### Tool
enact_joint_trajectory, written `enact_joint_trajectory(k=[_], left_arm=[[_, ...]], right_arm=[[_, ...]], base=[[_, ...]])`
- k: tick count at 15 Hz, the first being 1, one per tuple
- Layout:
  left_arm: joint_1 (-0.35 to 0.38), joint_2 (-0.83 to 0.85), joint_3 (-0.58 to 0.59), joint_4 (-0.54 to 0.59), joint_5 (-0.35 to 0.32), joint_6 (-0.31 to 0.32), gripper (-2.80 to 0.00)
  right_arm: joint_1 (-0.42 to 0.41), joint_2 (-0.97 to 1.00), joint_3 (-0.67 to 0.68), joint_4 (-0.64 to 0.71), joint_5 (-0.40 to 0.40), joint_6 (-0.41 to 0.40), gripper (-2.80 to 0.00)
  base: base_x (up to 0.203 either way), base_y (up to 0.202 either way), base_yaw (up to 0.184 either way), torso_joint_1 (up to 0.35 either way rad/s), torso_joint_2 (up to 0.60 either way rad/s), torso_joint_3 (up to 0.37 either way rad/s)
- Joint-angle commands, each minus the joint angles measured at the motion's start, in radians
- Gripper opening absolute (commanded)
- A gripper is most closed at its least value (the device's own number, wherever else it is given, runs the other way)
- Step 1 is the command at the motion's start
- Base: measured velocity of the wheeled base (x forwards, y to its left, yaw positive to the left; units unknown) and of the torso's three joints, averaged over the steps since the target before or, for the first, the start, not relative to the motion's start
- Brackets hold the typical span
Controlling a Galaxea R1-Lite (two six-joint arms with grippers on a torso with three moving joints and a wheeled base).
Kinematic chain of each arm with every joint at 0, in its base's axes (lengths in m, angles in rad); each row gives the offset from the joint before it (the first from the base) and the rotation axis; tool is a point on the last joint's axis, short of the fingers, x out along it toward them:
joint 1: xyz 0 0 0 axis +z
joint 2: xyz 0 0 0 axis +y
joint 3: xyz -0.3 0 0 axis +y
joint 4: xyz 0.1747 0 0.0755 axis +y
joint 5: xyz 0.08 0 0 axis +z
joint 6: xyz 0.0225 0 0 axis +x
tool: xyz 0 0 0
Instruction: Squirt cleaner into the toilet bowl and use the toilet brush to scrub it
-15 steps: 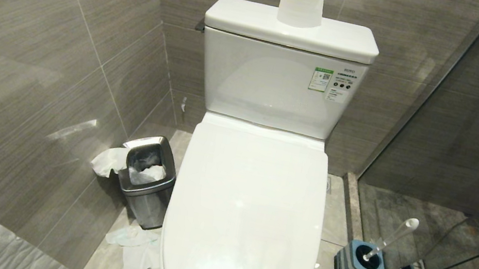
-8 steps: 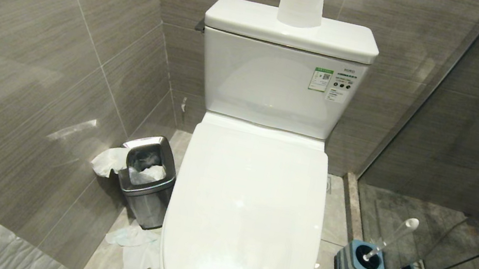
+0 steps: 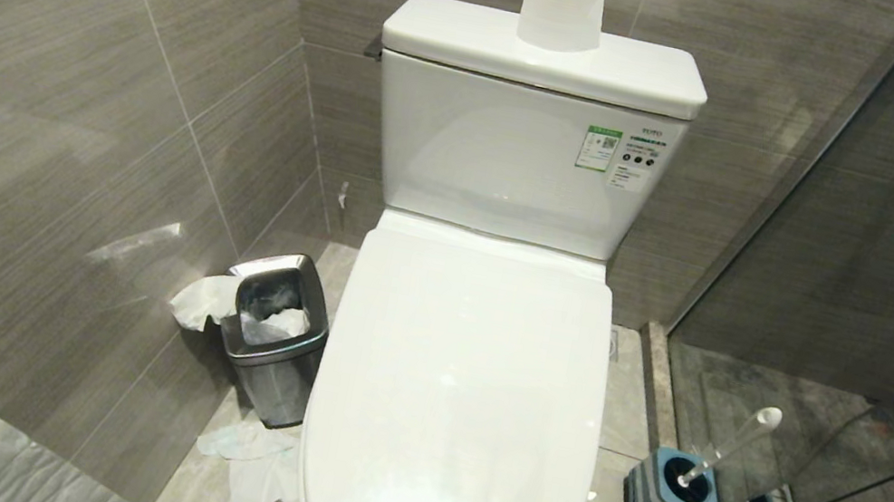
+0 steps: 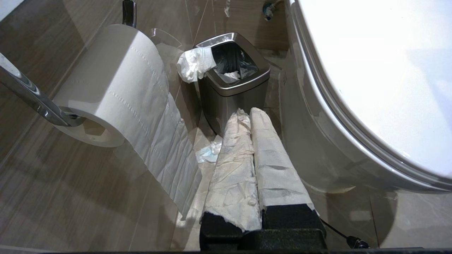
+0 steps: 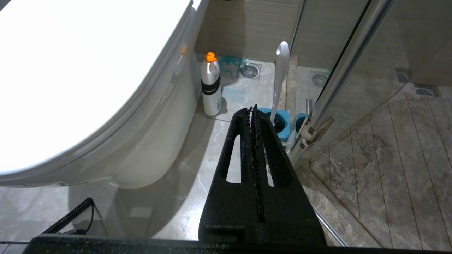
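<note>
The white toilet lid [image 3: 457, 400] is down, so the inside of the toilet bowl is hidden; its outer porcelain [image 5: 148, 141] shows. The toilet brush [image 3: 730, 444] leans in its blue-and-grey holder [image 3: 671, 493] on the floor to the toilet's right, by the glass door. A white bottle with an orange cap [image 5: 210, 84] stands on the floor against the toilet's right side; no cleaner liquid shows apart from a faint blue tint on the tile beside it. My left gripper [image 4: 247, 113], fingers wrapped in white, hangs shut and empty left of the toilet. My right gripper [image 5: 252, 107] hangs shut and empty, just short of the brush holder [image 5: 279, 120].
A square steel bin [image 3: 275, 331] stuffed with tissue stands left of the toilet, with crumpled paper [image 3: 254, 461] on the floor before it. A paper roll [image 3: 563, 0] sits on the tank. A wall-hung roll [image 4: 113, 88] hangs at left. The glass shower door [image 3: 851, 359] closes off the right.
</note>
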Motion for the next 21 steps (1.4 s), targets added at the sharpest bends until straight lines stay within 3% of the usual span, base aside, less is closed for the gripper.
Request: enact_joint_trajectory(k=[1,21], left_arm=[[0.000,0.001,0.000,0.000,0.000,-0.001,-2.80],[0.000,0.001,0.000,0.000,-0.002,-0.001,-2.80]], right_arm=[[0.000,0.000,-0.001,0.000,-0.001,0.000,-2.80],[0.000,0.000,0.001,0.001,0.001,0.000,-2.80]], base=[[0.000,0.000,0.000,0.000,0.00,0.000],[0.000,0.000,0.000,0.000,0.00,0.000]])
